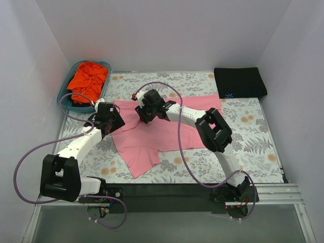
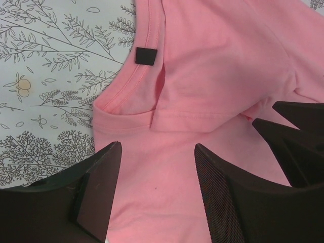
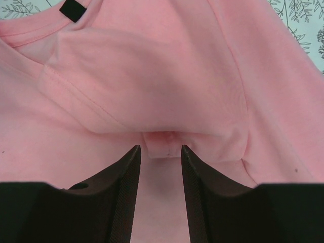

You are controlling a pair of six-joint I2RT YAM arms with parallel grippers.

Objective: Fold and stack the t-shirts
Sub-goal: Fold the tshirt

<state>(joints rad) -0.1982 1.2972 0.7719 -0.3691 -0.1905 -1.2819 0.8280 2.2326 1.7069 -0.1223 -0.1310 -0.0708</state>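
The light pink t-shirt (image 1: 167, 132) lies spread and rumpled in the middle of the table. My left gripper (image 1: 115, 124) is open over its left edge, near the collar. In the left wrist view the open gripper (image 2: 157, 145) hangs above pink cloth (image 2: 212, 66), below the collar's black tag (image 2: 146, 55). My right gripper (image 1: 140, 116) is closing just right of the collar; in the right wrist view the gripper (image 3: 160, 147) has a small fold of pink cloth (image 3: 162, 143) at its tips. The black t-shirt (image 1: 240, 82) lies folded at the back right. The orange-red t-shirt (image 1: 88, 80) is bunched in the basket.
The teal plastic basket (image 1: 64, 91) stands at the back left corner. A floral tablecloth (image 1: 253, 136) covers the table. White walls close in on the left, back and right. The right gripper's dark fingers (image 2: 298, 136) show close beside the left gripper.
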